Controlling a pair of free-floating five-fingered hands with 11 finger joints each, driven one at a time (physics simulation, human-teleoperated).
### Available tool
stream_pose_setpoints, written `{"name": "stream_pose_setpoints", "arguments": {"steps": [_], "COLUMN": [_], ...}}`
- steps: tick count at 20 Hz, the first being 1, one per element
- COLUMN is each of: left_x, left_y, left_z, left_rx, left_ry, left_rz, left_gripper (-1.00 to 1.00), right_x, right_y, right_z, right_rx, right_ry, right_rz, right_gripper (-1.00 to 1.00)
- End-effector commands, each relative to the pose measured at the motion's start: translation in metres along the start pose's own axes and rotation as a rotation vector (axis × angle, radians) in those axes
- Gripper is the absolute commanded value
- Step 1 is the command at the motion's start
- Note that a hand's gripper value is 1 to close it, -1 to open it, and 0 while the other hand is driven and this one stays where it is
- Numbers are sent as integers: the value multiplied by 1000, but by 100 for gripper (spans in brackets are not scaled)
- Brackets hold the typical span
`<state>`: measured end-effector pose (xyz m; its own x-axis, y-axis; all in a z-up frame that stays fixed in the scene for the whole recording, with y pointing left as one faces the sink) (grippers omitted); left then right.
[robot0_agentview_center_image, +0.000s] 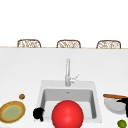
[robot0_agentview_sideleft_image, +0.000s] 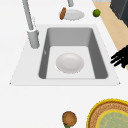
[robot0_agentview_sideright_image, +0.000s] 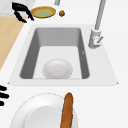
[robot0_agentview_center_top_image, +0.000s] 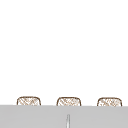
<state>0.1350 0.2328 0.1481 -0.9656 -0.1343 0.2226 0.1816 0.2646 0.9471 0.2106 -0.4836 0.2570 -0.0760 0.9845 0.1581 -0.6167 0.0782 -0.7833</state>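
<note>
My left hand (robot0_agentview_center_image: 38, 114) hovers open at the front left corner of the sink (robot0_agentview_center_image: 43, 86), between the basin and a yellow-rimmed woven plate (robot0_agentview_center_image: 12, 111). In the left side view the left hand (robot0_agentview_sideleft_image: 120, 57) hangs past the sink's front edge with spread fingers. In the right side view this hand (robot0_agentview_sideright_image: 20, 11) is next to the woven plate (robot0_agentview_sideright_image: 43, 11). My right hand (robot0_agentview_center_image: 125, 106) is open beside a white plate (robot0_agentview_center_image: 113, 105) carrying a baguette (robot0_agentview_center_image: 113, 96); its fingertips (robot0_agentview_sideright_image: 3, 94) show left of that plate (robot0_agentview_sideright_image: 45, 112). Neither hand holds anything. A white bowl (robot0_agentview_sideleft_image: 69, 62) lies in the basin.
A big red sphere (robot0_agentview_center_image: 67, 114) covers the sink's front in the front view. The faucet (robot0_agentview_center_image: 67, 72) rises behind the basin. A lime (robot0_agentview_center_image: 121, 123) lies by the white plate, and a small brown round thing (robot0_agentview_center_image: 22, 96) sits near the woven plate. Three chair backs (robot0_agentview_center_image: 28, 43) stand beyond the counter.
</note>
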Motion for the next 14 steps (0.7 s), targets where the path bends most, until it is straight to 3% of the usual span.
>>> {"name": "stream_pose_setpoints", "arguments": {"steps": [1,3,6,8,10,14], "left_x": [0,0,0,0,0,0], "left_y": [0,0,0,0,0,0], "left_z": [0,0,0,0,0,0], "left_rx": [0,0,0,0,0,0], "left_ry": [0,0,0,0,0,0], "left_rz": [0,0,0,0,0,0], "left_gripper": [0,0,0,0,0,0], "right_x": [12,25,40,43,64,93], "right_y": [9,12,12,11,10,9], "right_z": [15,19,18,18,10,7], "right_rx": [-52,-100,-85,-81,-87,-105], "right_ry": [12,12,21,18,57,75], "right_rz": [-5,20,63,42,27,68], "right_gripper": [-100,-100,-100,-100,-100,-100]}}
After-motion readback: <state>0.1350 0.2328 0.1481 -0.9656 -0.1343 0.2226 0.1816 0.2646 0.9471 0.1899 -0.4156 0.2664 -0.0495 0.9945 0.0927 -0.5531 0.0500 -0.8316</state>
